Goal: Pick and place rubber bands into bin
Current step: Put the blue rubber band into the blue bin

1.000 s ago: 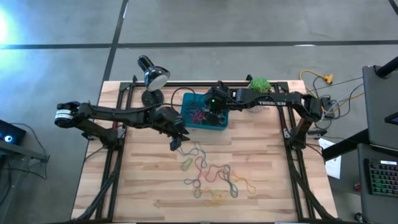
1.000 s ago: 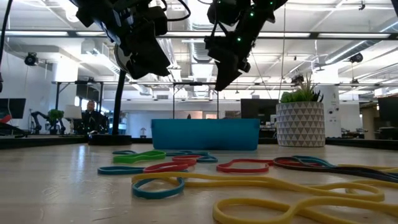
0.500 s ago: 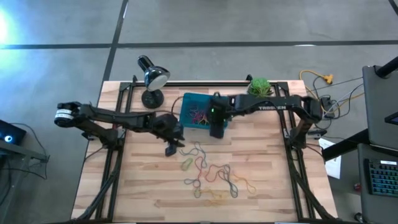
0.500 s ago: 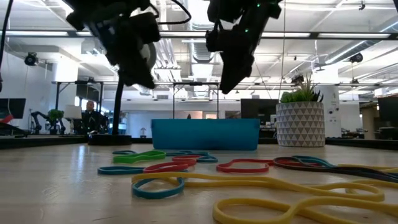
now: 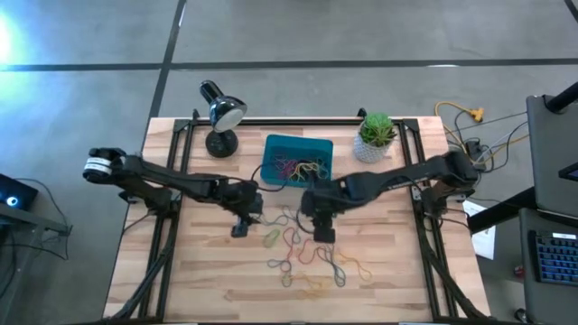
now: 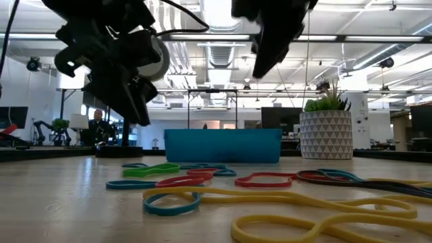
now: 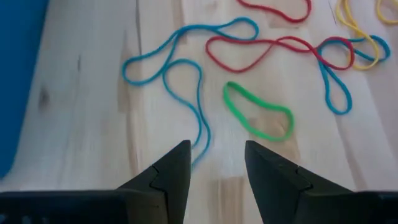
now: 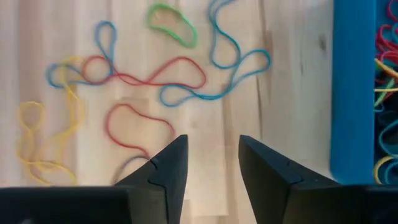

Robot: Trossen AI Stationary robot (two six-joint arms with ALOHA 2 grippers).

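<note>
Rubber bands [image 7: 255, 115] beneath left pincer [image 7: 216, 163]

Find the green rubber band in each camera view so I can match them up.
High view: green rubber band, between the grippers.
Low view: left foreground.
Left wrist view: centre.
Right wrist view: top.
Shared landmark: the long blue band beside it.

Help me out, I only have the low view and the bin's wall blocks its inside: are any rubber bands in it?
Observer: Yes, the high view shows a mixed-colour tangle of rubber bands inside the bin.
Operator: Is either gripper carrying one?
Observer: No. The wrist views show the left gripper and right gripper open and empty over the wood.
Operator: What lies closest ahead of the left one?
Observer: A long blue band, with a green band beside it.
</note>
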